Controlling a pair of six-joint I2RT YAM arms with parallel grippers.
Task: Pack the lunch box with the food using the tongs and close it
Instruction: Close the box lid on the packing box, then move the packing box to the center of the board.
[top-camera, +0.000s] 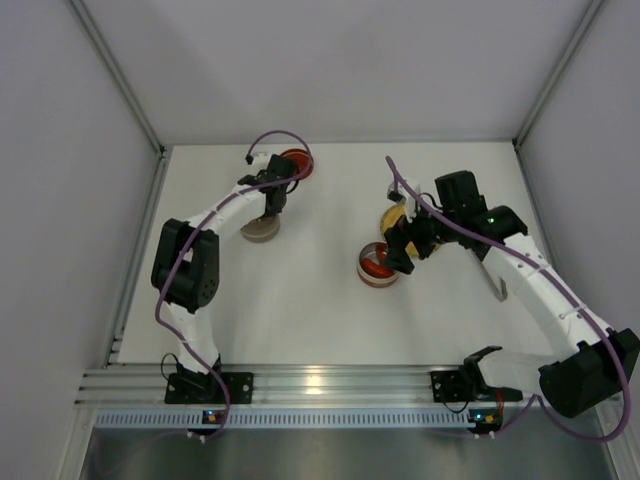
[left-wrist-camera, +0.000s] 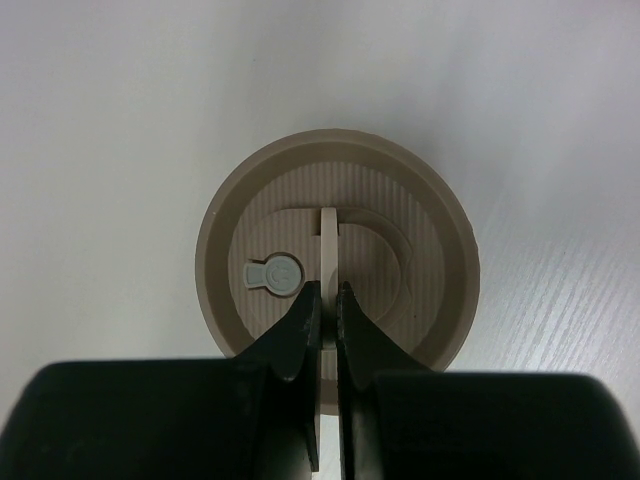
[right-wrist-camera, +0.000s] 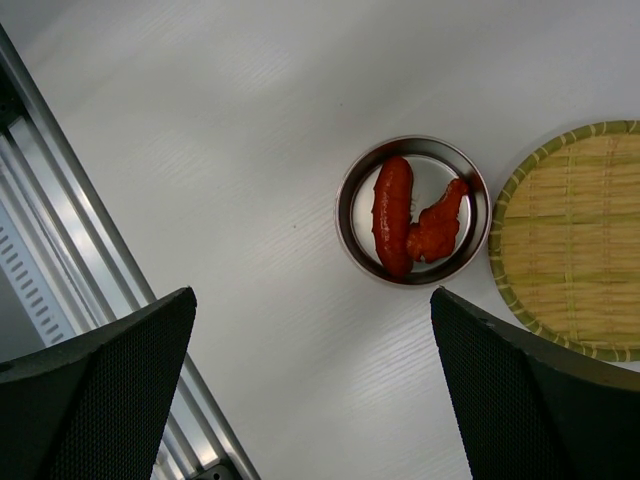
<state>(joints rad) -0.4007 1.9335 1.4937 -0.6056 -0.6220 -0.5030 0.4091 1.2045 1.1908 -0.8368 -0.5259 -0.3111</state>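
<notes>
Left gripper (left-wrist-camera: 328, 308): clamped tight on the thin upright rib across the middle of the beige round lid (left-wrist-camera: 335, 170). The lid sits straight under the wrist, with its grey vent tab (left-wrist-camera: 270, 275) just left of the rib. Can't tell from either view whether the lid rests on the table (right-wrist-camera: 250, 150) or is lifted off it.

Right gripper (right-wrist-camera: 312, 295): jaws wide apart, holding nothing, hovering over bare table. The steel tin (right-wrist-camera: 430, 175) lies ahead of the fingers, a little toward the right one, and clear of both. Two red pieces (right-wrist-camera: 392, 215) lie inside it, side by side and touching at the lower end. The yellow woven plate (right-wrist-camera: 570, 240) is just beside the tin on its right. Aluminium rail (right-wrist-camera: 50, 220) along the left edge.

View differences:
- The top camera shows the lid and tin well apart, one under each arm. It also shows a red round thing (top-camera: 297, 162) beyond the left wrist, half hidden by arm and cable. Possibly a second tin, not sure.
- Only the left wrist view shows the grip on the rib.
- Only the right wrist view shows the tin's contents clearly.
</notes>
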